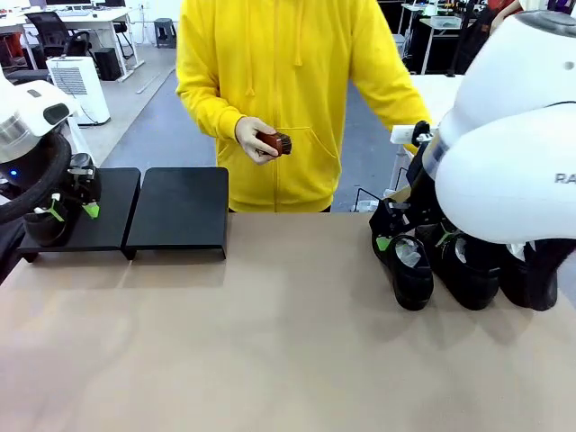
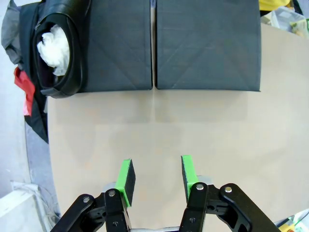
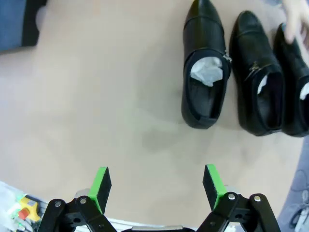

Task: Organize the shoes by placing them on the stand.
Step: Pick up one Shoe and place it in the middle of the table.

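Note:
One black shoe [image 2: 58, 48], stuffed with white paper, lies on the outer end of the left platform of the stand [image 2: 118, 43]. The same shoe [image 1: 43, 227] sits beside my left gripper [image 1: 73, 211]. In the left wrist view my left gripper [image 2: 157, 174] hangs over bare table just short of the stand, jaws partly apart and empty. Three more black shoes [image 3: 205, 67] [image 3: 258, 77] [image 3: 294, 82] lie side by side on the table. My right gripper [image 3: 157, 186] hovers near them, open wide and empty. The right platform [image 1: 178, 209] is bare.
A person in a yellow hoodie [image 1: 288, 81] stands across the table, holding a small reddish-brown object [image 1: 273, 142]. A hand [image 3: 297, 24] rests by the far shoe. My right arm's white body [image 1: 513, 153] hides part of the shoes [image 1: 468, 270]. Tan tabletop [image 1: 270, 342] spans the middle.

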Tool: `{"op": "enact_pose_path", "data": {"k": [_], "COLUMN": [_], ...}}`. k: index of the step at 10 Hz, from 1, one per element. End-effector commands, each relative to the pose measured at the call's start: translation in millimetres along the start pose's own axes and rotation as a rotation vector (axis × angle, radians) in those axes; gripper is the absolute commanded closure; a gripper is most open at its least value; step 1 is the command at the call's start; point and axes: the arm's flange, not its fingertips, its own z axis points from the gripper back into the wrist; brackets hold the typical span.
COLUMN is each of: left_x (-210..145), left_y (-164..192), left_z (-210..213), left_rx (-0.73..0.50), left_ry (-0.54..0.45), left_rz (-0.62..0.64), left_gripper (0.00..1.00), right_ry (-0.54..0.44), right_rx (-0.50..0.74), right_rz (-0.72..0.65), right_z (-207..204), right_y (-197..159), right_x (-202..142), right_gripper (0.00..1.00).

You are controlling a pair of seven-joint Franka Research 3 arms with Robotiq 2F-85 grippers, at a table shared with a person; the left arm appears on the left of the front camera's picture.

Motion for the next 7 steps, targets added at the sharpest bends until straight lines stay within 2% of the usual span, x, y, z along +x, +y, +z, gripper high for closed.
{"op": "enact_pose_path", "data": {"k": [1,4,7], "left_x": [0.6,0.6,0.6], "left_y": [1.3,1.3,1.3], "left_z": [1.5,1.5,1.5], "left_rx": [-0.001,-0.001,-0.001], "left_ry": [-0.003,-0.003,-0.003], "left_rz": [-0.004,-0.004,-0.004], "left_gripper": [0.47,0.47,0.47], "right_ry": [-0.033,0.018,0.017], "right_rx": [-0.056,-0.082,-0.062], "right_rz": [-0.037,-0.009,-0.007], "right_z": [22.8,33.3,35.7], "right_y": [-4.3,-7.9,-7.1], "right_x": [-11.1,-30.1,-28.1], "right_gripper": [0.00,0.00,0.00]}}
